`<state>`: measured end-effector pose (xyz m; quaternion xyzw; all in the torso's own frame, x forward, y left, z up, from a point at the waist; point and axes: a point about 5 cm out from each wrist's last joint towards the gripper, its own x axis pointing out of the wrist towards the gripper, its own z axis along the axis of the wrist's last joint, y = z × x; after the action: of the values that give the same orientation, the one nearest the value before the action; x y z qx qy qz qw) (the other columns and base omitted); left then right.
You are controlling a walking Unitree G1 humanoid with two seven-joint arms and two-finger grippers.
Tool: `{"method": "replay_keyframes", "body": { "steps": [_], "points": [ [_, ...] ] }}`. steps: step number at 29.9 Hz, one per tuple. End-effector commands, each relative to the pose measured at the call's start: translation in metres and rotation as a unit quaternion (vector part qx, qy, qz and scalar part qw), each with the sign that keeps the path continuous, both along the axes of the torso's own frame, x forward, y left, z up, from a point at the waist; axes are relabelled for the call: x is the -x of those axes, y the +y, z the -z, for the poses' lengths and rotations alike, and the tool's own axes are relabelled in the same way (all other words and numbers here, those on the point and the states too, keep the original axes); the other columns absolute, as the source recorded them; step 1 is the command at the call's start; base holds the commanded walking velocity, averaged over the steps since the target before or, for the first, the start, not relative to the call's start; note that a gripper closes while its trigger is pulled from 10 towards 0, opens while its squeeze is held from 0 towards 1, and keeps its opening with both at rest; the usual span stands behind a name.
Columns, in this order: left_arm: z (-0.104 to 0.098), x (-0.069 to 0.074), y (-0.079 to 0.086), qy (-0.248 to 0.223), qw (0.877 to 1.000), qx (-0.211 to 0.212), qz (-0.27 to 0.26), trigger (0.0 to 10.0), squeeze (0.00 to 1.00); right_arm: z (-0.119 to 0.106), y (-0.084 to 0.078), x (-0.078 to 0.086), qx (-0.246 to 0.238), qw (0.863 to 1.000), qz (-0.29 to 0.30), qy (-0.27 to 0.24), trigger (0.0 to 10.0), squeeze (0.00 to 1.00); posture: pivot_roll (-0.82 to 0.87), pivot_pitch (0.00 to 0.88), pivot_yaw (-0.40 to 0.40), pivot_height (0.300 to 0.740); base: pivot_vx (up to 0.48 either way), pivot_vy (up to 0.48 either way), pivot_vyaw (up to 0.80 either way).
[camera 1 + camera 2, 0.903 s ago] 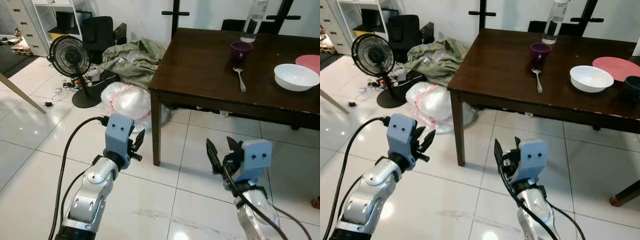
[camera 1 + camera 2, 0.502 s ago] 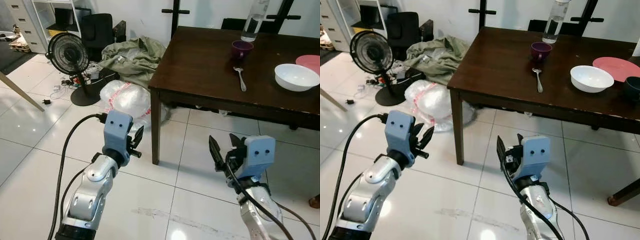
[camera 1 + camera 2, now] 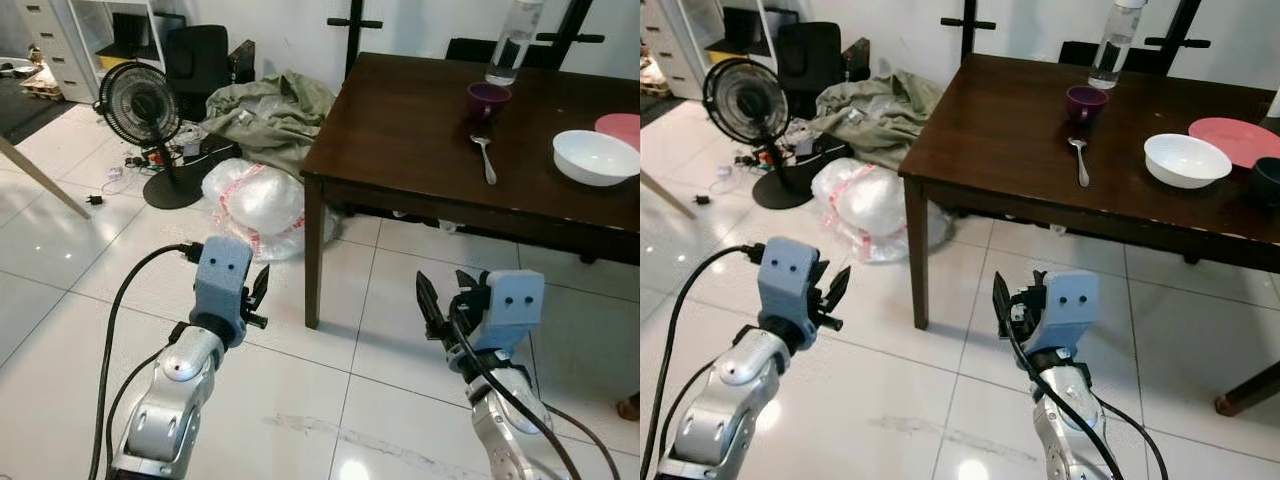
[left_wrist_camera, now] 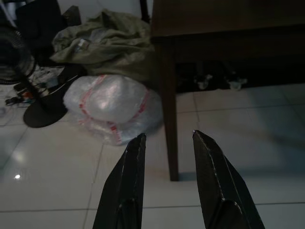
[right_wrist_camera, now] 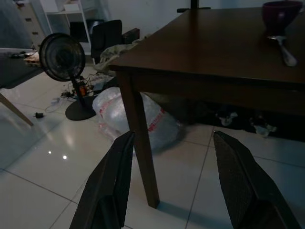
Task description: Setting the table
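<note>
The dark wooden table [image 3: 400, 120] stands ahead to the right. On it are a purple cup [image 3: 486, 97], a spoon [image 3: 485, 158], a white bowl [image 3: 598, 156], a pink plate [image 3: 1238, 138], a dark bowl [image 3: 1268, 178] and a clear bottle [image 3: 505, 45]. Both grippers hang over the tiled floor, short of the table. My left gripper [image 3: 258, 290] is open and empty, aimed at the table leg [image 4: 169, 129]. My right gripper [image 3: 443, 290] is open wider, empty, and faces the table's near edge [image 5: 200, 81].
A standing fan [image 3: 140, 105], a heap of green cloth [image 3: 265, 105] and a bubble-wrapped bundle [image 3: 255, 205] crowd the floor left of the table. A black chair [image 3: 195, 60] and white shelves stand behind them. A table leg [image 3: 1245, 390] shows at the far right.
My left arm has dropped a little and drawn back towards me. The right gripper has barely moved. Nothing on the table has shifted.
</note>
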<state>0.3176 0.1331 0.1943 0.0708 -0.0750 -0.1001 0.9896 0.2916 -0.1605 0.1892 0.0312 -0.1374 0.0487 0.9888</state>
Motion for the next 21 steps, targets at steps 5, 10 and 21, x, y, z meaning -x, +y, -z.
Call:
{"method": "replay_keyframes", "body": {
  "steps": [5, 10, 21],
  "points": [
    [0.007, 0.002, 0.007, 0.002, 1.0, -0.012, -0.029, 10.0, 0.0, 0.005, 0.0, -0.001, 0.001, 1.0, 0.012, 0.003, 10.0, 0.0, 0.01, 0.102, 0.109, 0.74, 0.0, 0.0, 0.0],
    [0.007, 0.002, 0.014, 0.0, 0.999, -0.017, -0.042, 10.0, 0.0, 0.009, -0.011, -0.001, 0.032, 0.997, 0.067, 0.01, 10.0, 0.0, 0.01, 0.099, 0.108, 0.74, 0.0, 0.0, 0.0],
    [0.013, 0.008, 0.01, -0.003, 0.999, -0.021, -0.045, 10.0, 0.0, 0.006, -0.02, -0.001, 0.045, 0.994, 0.103, 0.001, 10.0, 0.0, 0.01, 0.105, 0.089, 0.74, 0.0, 0.0, 0.0]
  ]
}}
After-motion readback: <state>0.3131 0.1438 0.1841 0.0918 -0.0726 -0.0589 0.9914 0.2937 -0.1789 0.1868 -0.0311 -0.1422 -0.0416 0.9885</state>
